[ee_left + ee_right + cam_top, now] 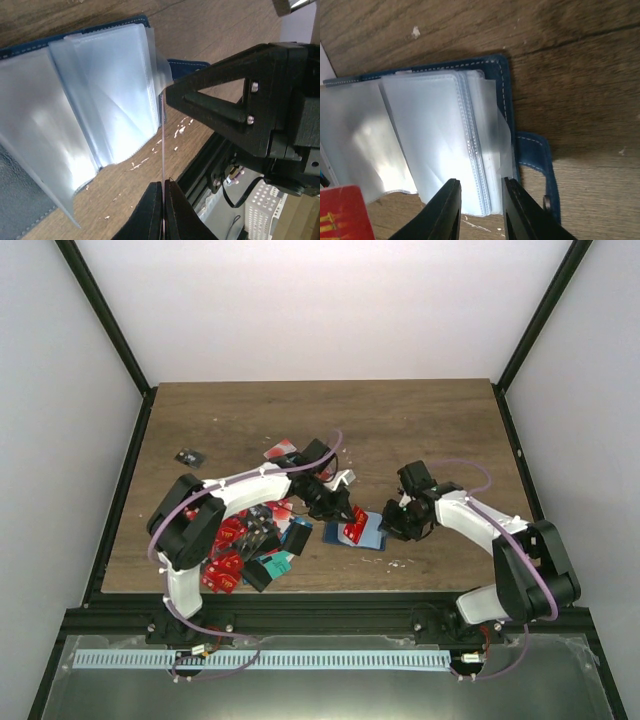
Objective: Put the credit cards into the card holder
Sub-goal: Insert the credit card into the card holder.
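Blue card holder (374, 540) lying open, clear sleeves (435, 135) fanned, red credit card (354, 531) seemingly over it

- The red card (342, 212), at the lower left corner of the right wrist view, bears gold marks, too cropped to read.
- No other text, label or number is legible.

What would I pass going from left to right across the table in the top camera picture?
Small black card → pile of red cards → open blue card holder → right arm.
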Controlling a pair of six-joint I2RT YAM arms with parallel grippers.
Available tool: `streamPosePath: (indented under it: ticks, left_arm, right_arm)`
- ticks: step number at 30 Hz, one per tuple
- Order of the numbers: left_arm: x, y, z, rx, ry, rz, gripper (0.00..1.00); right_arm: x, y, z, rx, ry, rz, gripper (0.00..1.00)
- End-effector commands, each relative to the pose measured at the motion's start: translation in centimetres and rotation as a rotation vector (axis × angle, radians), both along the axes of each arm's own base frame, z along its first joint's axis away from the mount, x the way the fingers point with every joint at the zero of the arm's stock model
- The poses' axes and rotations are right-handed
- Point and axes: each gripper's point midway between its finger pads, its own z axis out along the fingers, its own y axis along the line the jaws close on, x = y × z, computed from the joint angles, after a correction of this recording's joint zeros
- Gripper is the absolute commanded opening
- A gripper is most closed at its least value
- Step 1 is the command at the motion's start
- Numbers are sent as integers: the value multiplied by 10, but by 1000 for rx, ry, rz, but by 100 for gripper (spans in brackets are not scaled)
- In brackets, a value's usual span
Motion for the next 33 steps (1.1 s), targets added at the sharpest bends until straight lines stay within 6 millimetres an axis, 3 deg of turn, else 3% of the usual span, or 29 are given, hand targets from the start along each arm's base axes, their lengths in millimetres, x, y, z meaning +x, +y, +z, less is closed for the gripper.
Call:
streamPosePath:
  ticks: [1, 15, 33]
  left_arm:
    - [6, -2, -2, 2, -46, -41, 4]
    - [16, 10, -27, 93, -54, 3, 4]
    - [21, 27, -49, 161, -56, 20, 4]
  right_arm:
    - [4, 4, 4, 41, -28, -5, 26]
    - [-1, -13, -25, -57, 27, -2, 20]
    - [-8, -11, -45, -46, 74, 20, 15]
